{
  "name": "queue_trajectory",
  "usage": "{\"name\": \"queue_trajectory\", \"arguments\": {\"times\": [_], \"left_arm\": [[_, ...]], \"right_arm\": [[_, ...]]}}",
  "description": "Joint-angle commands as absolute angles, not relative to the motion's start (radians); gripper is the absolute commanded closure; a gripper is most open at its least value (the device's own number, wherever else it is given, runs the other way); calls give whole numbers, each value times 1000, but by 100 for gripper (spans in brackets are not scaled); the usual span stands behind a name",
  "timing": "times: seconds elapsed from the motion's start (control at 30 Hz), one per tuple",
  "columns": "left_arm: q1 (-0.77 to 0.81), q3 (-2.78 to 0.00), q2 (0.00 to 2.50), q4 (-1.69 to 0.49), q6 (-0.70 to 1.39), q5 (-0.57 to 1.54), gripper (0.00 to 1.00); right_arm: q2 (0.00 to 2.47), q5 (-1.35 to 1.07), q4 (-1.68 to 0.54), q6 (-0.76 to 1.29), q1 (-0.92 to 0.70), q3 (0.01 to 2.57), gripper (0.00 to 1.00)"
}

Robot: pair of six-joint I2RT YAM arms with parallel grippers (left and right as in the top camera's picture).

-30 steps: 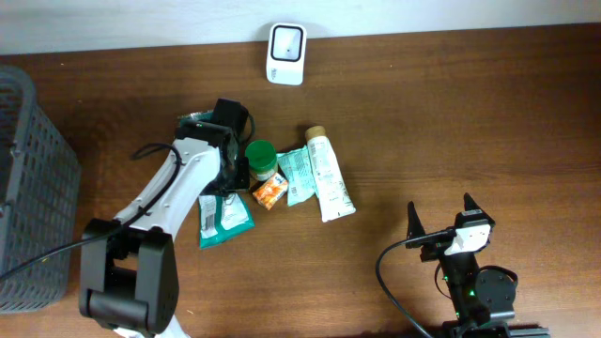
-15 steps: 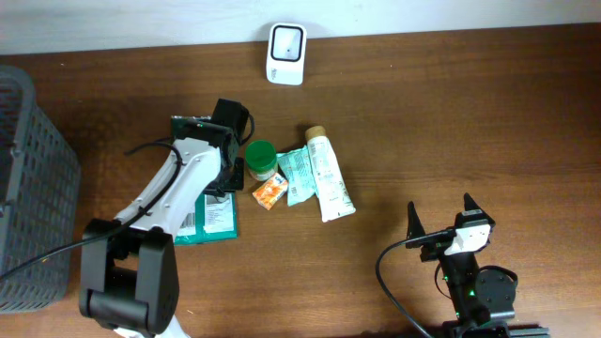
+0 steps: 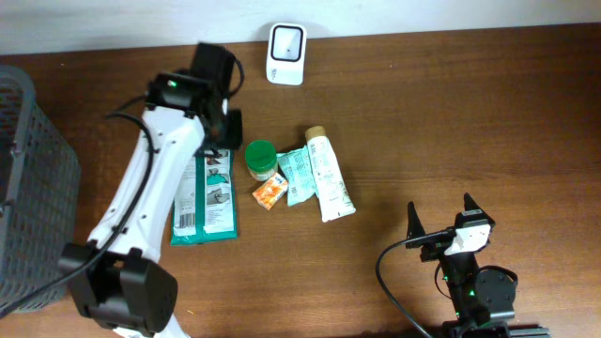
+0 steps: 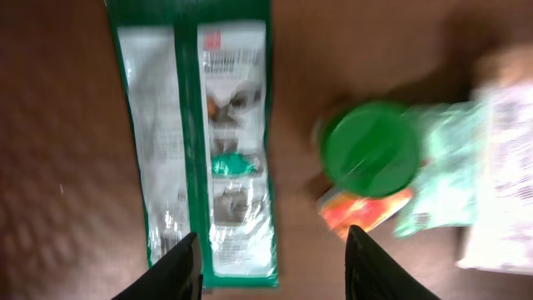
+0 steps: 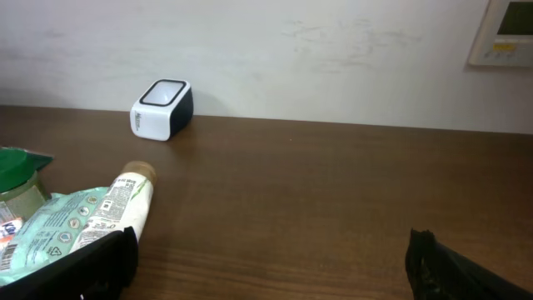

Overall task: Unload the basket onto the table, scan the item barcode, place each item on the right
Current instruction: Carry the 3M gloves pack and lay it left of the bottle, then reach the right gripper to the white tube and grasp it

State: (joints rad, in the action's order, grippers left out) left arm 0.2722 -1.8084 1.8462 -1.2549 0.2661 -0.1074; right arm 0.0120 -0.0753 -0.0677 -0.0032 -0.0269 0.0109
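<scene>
Green-white packet (image 4: 204,142), green jar lid (image 4: 371,148) (orange box (image 4: 362,212))

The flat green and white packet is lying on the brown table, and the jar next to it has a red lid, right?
No, the jar's lid is green, not red; the left wrist view shows it. The flat green and white packet does lie on the brown table beside it.

Lab bench staged as shop checkout: dark brown wooden table (image 3: 470,113), white scanner box with black face (image 3: 285,42), grey plastic mesh basket (image 3: 38,169), white wall (image 5: 291,50).
</scene>
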Motion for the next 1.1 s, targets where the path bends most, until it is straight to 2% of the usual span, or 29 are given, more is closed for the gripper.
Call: {"name": "queue_trajectory", "arguments": {"times": [0.0,0.13,0.4,0.5,0.57,0.6,0.7,0.87,1.07], "left_arm": [[252,-1919,1798,-1245,221,31,52],[217,-1930,1785,-1206,163,160,47],[37,-1930,1785,-1210,25,410,45],[25,-1930,1785,-1214,7,404,39],[25,-1930,1785,-1214,-20,396,28],[25,-1930,1785,-1213,-26,393,18],[23,-1930,1785,-1208,-39,368,0],[23,-1930,1785,-1194,-39,267,1],[23,-1930,1785,-1194,-39,261,1]], "right_arm": [[6,-74,-72,-3,-33,6,2],[6,-74,-72,-3,-33,6,2],[6,-82,-69,-3,-33,6,2],[6,-81,-72,-3,-33,6,2],[6,-77,-66,-3,-33,6,2],[6,-86,-61,1,-33,6,1],[6,-221,-29,0,-33,6,2],[30,-325,-34,0,-31,51,2],[316,-406,-101,-27,-31,294,2]]}}
